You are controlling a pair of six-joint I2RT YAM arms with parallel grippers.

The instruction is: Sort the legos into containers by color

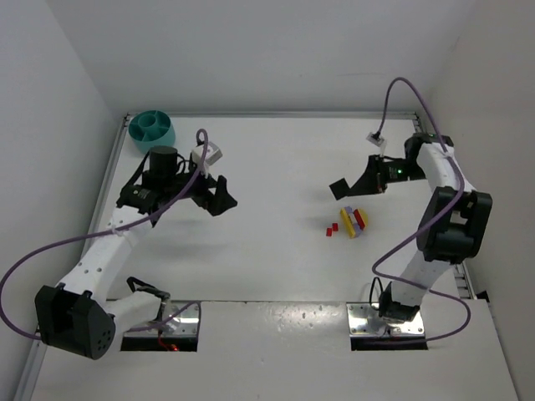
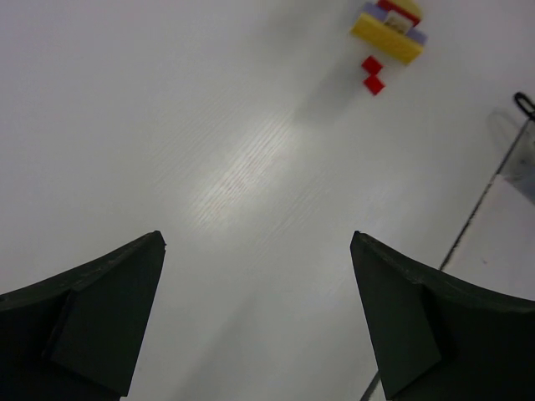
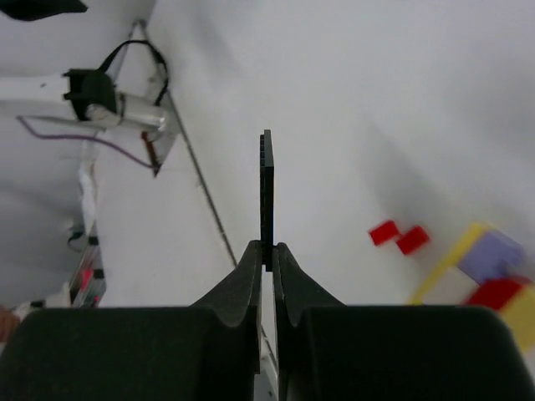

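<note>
Right pincer (image 3: 267, 249) pressed shut on a thin dark strip (image 3: 267, 188), seen edge-on, above the worktop (image 1: 276, 167). Near it, toward the arm's base, a clump of legos (image 1: 357, 220) in yellow, purple and red, with two small red bricks (image 1: 333, 229) just beside. Left pincer (image 2: 257, 238) spread wide, holding nothing, near the teal bowl (image 1: 163, 136) in the far left corner, well apart from the legos.

- left arm (image 1: 100, 251) reaches up the left side, elbow bent, wrist turned toward the middle
- left hand (image 2: 257, 237) is spread wide, nothing between the fingers
- right arm (image 1: 451, 219) is folded up tall, wrist pointing left
- right hand (image 3: 267, 245) is pinched tight on a thin dark strip (image 3: 267, 180), edge-on
</note>
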